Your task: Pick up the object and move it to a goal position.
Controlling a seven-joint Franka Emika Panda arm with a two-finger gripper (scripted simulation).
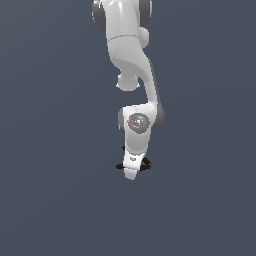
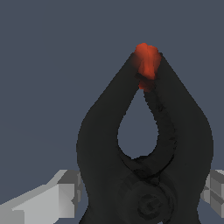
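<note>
Gripper (image 1: 131, 170) | fingers (image 2: 48, 199) clamped on black spring clamp (image 2: 144, 148) | red-orange tip (image 2: 147, 61) pointing away from wrist

object (image 2: 175, 131): small black spring-clamp shape | looped body, teardrop opening, red-orange tip | fills the wrist view between grey fingers | exterior view: mostly hidden behind white arm, black bits and red tip showing
</note>
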